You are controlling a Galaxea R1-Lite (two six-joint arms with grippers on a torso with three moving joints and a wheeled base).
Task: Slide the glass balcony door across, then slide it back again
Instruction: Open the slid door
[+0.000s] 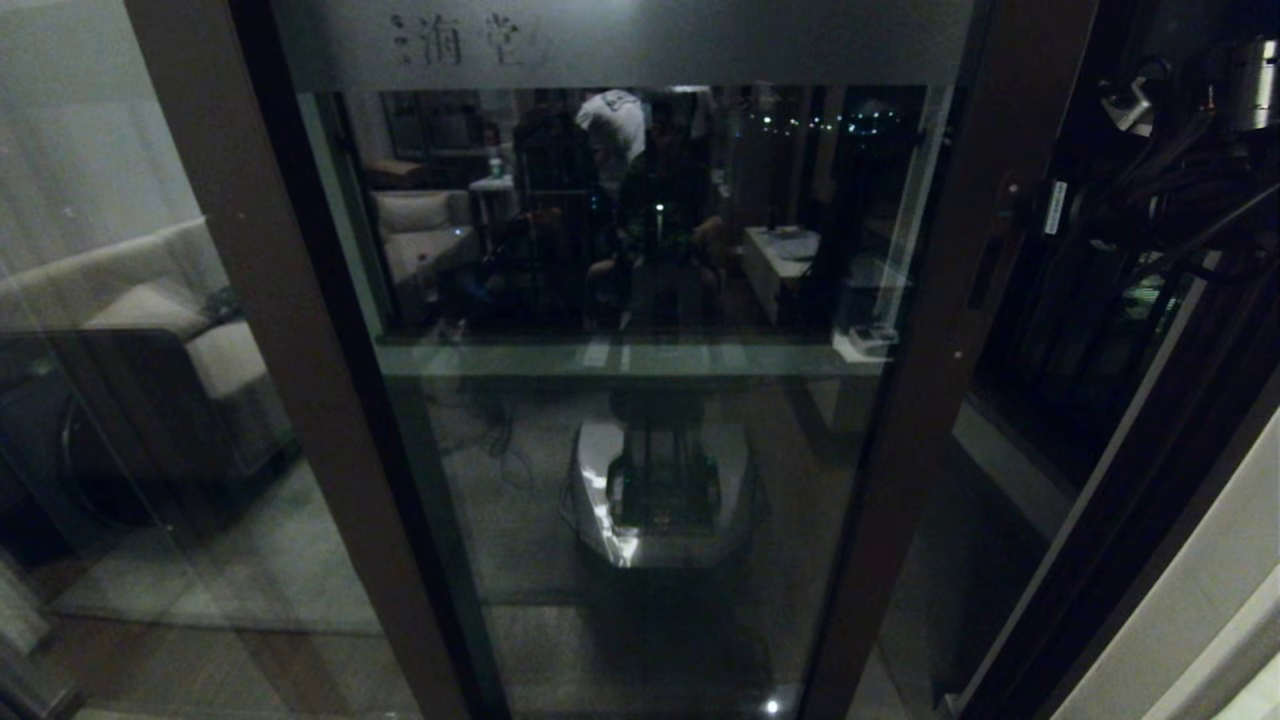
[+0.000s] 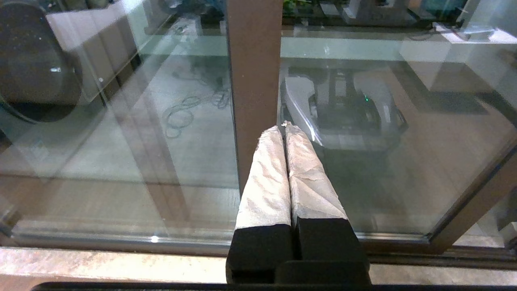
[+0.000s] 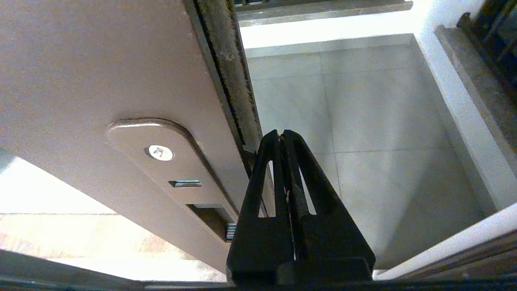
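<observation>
Glass balcony door: full-height pane in a dark brown frame, filling the middle of the head view, frosted strip with characters along its top. It stands partly slid across. Off its right upright there is a dark gap, and the right wrist view shows bare balcony floor tiles past the door's edge. Judgement: the door is somewhere mid-travel, and from these views alone I cannot tell whether this is the outward slide or the return. At least the closing of that gap is left to do.

Second glass panel, plain, lies to the left, overlapping the door's left upright.

Handle plate on the door's upright: recessed slot, 1 small screw visible, close beside the right gripper.

Right gripper: fingers pressed together, holding nothing, tips just past the door's weather-stripped edge; whether they touch it I cannot tell.

Left gripper: raised, well above the floor track, padded fingers closed on nothing, pointing at a brown upright; idle.

Containers: none in view.
</observation>
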